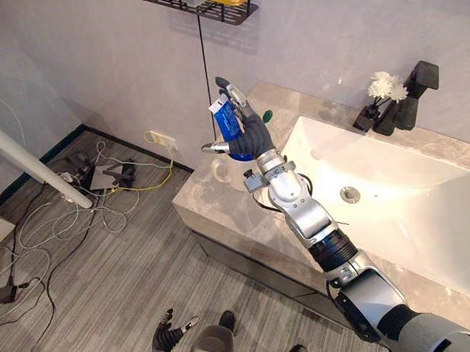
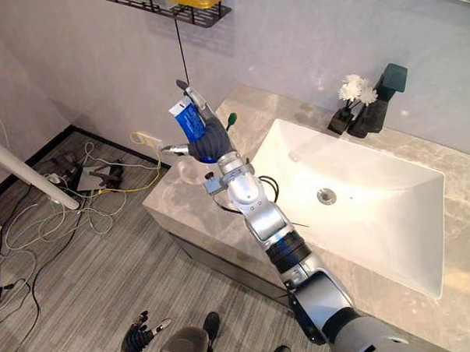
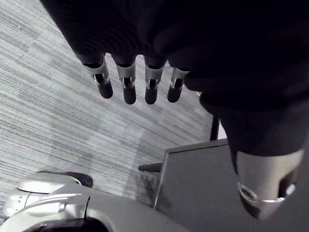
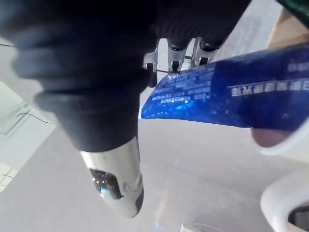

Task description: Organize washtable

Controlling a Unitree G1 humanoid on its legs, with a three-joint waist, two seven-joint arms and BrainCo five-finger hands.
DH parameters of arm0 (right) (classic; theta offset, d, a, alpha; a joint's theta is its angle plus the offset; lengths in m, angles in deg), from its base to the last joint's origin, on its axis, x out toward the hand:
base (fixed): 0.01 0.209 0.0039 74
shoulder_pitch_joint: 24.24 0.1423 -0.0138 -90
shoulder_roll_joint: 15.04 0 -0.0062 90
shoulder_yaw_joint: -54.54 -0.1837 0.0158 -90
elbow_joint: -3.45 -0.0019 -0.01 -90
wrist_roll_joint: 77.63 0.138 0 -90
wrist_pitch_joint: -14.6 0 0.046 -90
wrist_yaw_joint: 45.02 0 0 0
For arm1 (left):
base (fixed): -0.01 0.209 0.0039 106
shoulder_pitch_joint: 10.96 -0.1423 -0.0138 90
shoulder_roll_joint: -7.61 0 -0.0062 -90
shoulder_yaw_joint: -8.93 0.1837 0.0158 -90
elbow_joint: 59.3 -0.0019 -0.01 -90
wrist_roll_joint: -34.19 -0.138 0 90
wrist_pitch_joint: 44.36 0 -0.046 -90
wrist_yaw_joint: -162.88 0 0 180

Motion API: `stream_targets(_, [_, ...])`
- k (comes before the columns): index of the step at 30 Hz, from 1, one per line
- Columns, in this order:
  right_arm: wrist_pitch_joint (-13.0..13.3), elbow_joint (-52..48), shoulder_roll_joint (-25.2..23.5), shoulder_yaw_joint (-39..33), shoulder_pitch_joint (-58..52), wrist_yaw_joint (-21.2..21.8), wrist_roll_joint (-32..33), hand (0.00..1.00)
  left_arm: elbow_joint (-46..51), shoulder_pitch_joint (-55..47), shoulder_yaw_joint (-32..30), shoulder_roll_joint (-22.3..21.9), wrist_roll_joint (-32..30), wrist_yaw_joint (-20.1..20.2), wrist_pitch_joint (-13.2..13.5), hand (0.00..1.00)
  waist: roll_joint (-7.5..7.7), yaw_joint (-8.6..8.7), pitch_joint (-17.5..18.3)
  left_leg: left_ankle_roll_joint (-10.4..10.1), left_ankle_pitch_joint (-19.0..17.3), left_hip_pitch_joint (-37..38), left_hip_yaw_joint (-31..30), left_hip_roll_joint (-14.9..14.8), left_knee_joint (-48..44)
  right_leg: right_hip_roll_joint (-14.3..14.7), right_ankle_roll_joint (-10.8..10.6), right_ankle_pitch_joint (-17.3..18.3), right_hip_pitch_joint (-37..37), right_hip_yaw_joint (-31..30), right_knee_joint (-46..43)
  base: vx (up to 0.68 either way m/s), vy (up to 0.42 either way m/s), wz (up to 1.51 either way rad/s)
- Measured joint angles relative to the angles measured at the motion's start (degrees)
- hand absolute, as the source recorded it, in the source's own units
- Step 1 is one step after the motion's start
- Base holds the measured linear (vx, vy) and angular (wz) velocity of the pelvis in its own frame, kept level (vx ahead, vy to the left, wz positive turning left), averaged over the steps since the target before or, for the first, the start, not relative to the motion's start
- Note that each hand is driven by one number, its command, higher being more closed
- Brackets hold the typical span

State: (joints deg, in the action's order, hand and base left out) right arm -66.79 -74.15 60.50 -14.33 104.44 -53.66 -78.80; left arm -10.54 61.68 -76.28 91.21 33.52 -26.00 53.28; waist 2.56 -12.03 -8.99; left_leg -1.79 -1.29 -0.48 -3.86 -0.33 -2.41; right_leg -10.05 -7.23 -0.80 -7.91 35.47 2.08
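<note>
My right hand is raised over the left end of the grey stone washtable, open around a blue tube with a white crimped end pointing up. In the right wrist view the blue tube crosses in front of the fingers, with the thumb apart from it. A pale round cup stands on the counter under the hand. A small green-tipped item lies just behind the hand. My left hand hangs low over the floor, its fingers straight and holding nothing.
A white sink basin takes up the counter's right part, with a black faucet and white flowers behind it. A black wire shelf hangs on the wall above. Cables and a white pole lie on the floor at left.
</note>
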Motion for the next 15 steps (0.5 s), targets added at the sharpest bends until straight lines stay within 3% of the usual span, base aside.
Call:
stream_targets(8, [1.67,-9.09,0.58,-0.48,-3.59,-0.09,-0.57,0.0,-1.13,-0.07,-0.01,0.12,-0.01,-0.02,0.04,0.0,-0.01,1.42,0.14,-0.02,0.0,1.14,1.11,-0.67,0.65,0.12,0.22,-0.15,-0.29,-1.18,0.04,0.0,0.009,-0.07])
stream_targets(15, [4.39,-23.84,2.78,-2.58,-10.43,0.16,-0.47,0.0,-2.36,-0.22,-0.57,0.0,-0.02,-0.02,0.02,0.0,0.29,2.31,1.35,0.01,0.05,2.77,2.66,-0.64,2.02,-0.06,0.2,-0.16,-0.34,-2.66,0.1,0.03,0.018,-0.12])
